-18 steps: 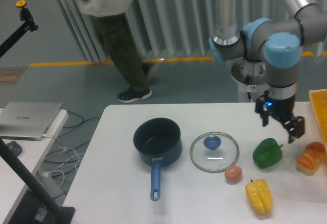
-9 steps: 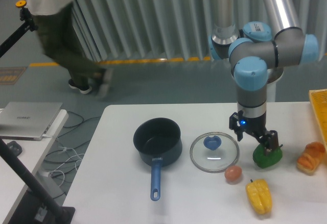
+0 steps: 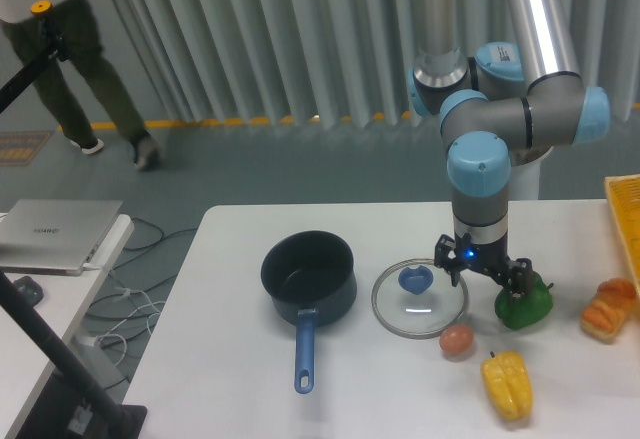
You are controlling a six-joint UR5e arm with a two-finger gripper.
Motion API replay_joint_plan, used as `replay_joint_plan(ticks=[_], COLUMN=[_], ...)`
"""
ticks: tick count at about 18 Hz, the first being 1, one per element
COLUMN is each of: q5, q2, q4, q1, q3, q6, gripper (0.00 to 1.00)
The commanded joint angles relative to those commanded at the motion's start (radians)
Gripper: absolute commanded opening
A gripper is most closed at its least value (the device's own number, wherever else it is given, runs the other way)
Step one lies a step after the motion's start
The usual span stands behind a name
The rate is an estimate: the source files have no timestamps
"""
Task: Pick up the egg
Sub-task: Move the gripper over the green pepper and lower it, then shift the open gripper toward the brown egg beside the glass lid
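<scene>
The approach is under way: the pincer (image 3: 481, 277) hangs spread and empty, with the egg (image 3: 456, 339) lying on the worktop (image 3: 230, 359) just below it, slightly left. Next it likely needs to centre over the egg, then descend.

The egg (image 3: 456, 339) is light pinkish brown on the white surface (image 3: 230, 359), beside a green pepper (image 3: 524, 304) and a yellow pepper (image 3: 507, 384). The pot (image 3: 309, 277) is dark blue with a lighter blue handle, the glass lid (image 3: 420, 298) has a blue knob, and the end effector (image 3: 481, 272) is black with a small blue light.
</scene>
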Motion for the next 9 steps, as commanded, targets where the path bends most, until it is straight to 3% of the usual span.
replay_joint_plan(ticks=[9], q5=[-0.002], q2=[-0.057], q4=[0.006], q1=[-0.026], q3=[0.078], q6=[-0.11], gripper=[0.98])
